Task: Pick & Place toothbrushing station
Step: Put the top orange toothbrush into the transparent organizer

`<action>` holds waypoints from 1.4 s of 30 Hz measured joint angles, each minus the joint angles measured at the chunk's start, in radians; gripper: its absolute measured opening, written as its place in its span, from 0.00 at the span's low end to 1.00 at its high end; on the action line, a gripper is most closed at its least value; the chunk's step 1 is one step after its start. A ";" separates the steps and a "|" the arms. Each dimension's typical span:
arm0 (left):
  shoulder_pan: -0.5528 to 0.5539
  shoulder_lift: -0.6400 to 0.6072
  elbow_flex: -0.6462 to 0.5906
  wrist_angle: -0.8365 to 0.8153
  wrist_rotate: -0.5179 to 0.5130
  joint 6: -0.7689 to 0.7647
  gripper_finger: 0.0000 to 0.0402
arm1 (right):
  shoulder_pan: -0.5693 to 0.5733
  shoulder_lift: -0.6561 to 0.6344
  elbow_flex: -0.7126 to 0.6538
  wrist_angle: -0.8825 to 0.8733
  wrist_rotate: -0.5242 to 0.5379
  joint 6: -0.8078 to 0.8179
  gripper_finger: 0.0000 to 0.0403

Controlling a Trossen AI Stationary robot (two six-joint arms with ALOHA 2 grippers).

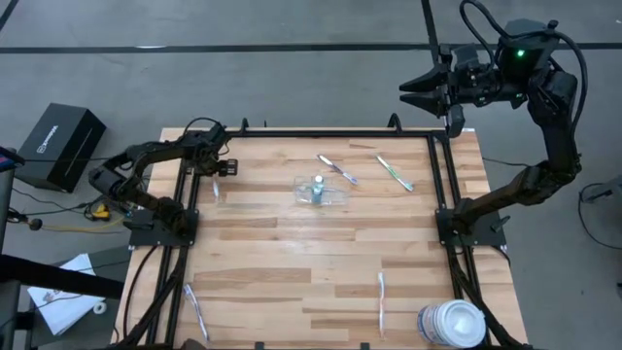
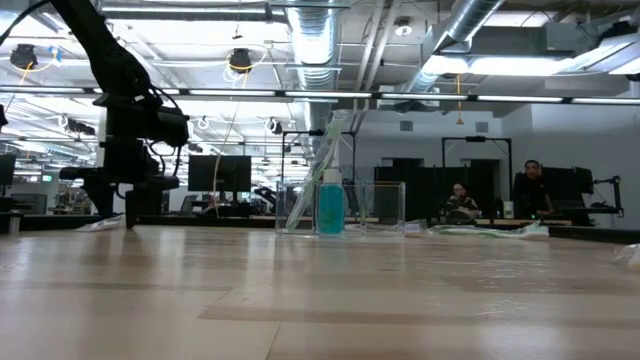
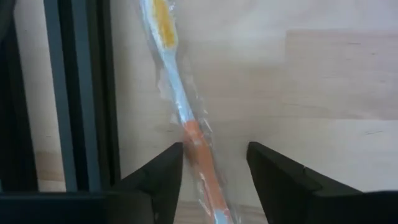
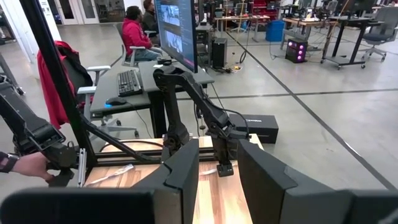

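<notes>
A toothbrush [image 3: 177, 99] in a clear wrapper, with a pale neck, orange handle and yellow bristles, lies flat on the wooden table by the far left rail [image 1: 215, 188]. My left gripper [image 3: 214, 168] points down over it, open, one finger on each side of the orange handle. The small clear container [image 1: 321, 190] stands at the table's far middle with a teal tube [image 2: 330, 208] upright inside. My right gripper [image 1: 413, 92] is raised beyond the far right corner, open and empty [image 4: 217, 180]. My left gripper comes from above with its fingers across the brush. One fingertip [image 3: 171, 162] stands right beside the orange handle [image 3: 196, 146]; whether it touches it I cannot tell. The brush lies flat on the table.
Two more wrapped toothbrushes [image 1: 337, 170] [image 1: 395, 173] lie right of the container, and others lie near the front edge [image 1: 381, 297] [image 1: 194, 309]. A large white round tub [image 1: 452, 324] sits at the near right corner. A black frame rail [image 3: 74, 93] runs close beside my left gripper.
</notes>
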 joint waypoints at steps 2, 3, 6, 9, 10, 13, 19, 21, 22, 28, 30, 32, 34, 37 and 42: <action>0.000 0.001 0.000 0.006 0.004 -0.009 0.37 | 0.000 0.000 0.000 0.000 0.000 0.000 0.26; 0.000 0.001 0.000 0.010 0.007 -0.013 0.33 | 0.000 0.000 0.000 0.000 0.000 0.000 0.26; -0.001 0.001 -0.001 0.021 0.016 -0.018 0.17 | 0.000 0.000 0.000 0.000 0.000 0.000 0.26; -0.001 0.001 0.000 0.021 0.017 -0.024 0.05 | 0.000 0.000 0.000 -0.007 0.000 -0.003 0.26; -0.001 -0.001 0.000 0.022 0.019 -0.024 0.05 | 0.000 0.000 0.000 -0.011 0.000 -0.003 0.26; -0.004 -0.023 -0.003 0.035 0.036 -0.031 0.06 | 0.000 0.000 0.000 -0.028 0.000 -0.013 0.26; -0.013 -0.160 -0.005 0.113 0.163 -0.134 0.01 | 0.000 0.000 0.000 -0.046 0.000 -0.037 0.26; -0.031 -0.223 -0.006 0.156 0.193 -0.161 0.00 | 0.000 0.000 0.000 -0.045 0.000 -0.046 0.26; -0.048 -0.256 -0.006 0.198 0.205 -0.154 0.01 | -0.001 0.000 0.000 -0.045 0.000 -0.046 0.26; -0.206 -0.446 -0.005 0.546 0.198 -0.144 0.01 | -0.002 0.000 0.000 -0.041 0.000 -0.066 0.26; -0.261 -0.485 -0.004 0.631 0.162 -0.124 0.00 | -0.002 0.000 0.000 -0.040 0.000 -0.071 0.26; -0.316 -0.512 -0.004 0.689 0.122 -0.090 0.00 | -0.002 0.000 0.000 -0.039 0.000 -0.071 0.26; -0.380 -0.523 -0.004 0.728 0.083 -0.051 0.00 | -0.002 0.000 0.000 -0.039 0.000 -0.071 0.26; -0.485 -0.514 -0.004 0.782 0.006 0.010 0.00 | -0.002 0.000 0.000 -0.038 0.000 -0.053 0.26; -0.651 -0.412 -0.003 0.978 -0.161 0.089 0.00 | -0.002 0.000 0.000 -0.038 0.000 -0.023 0.26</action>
